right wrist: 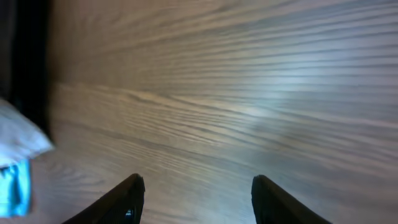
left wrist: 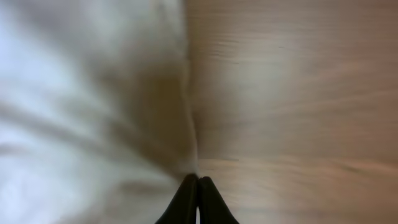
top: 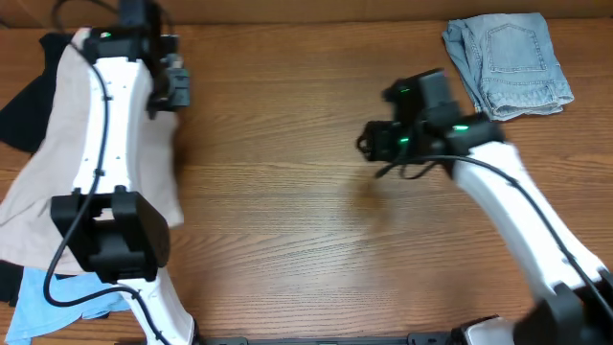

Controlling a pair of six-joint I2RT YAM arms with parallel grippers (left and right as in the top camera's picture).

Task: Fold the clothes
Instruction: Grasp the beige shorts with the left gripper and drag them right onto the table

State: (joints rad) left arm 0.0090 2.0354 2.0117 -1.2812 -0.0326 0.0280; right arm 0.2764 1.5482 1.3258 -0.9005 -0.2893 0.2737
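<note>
On the table (top: 287,192), perhaps four garments (top: 57,125)

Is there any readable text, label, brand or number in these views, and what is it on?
None can be read.
The pale denim shorts show a back pocket but no legible label.
The beige garment shows no lettering.
Both wrist views are too blurred to show any text.

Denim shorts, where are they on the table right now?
In the overhead view the pale denim shorts lie folded at the far right corner of the table, just beyond the right arm, apart from the other clothes.
</note>
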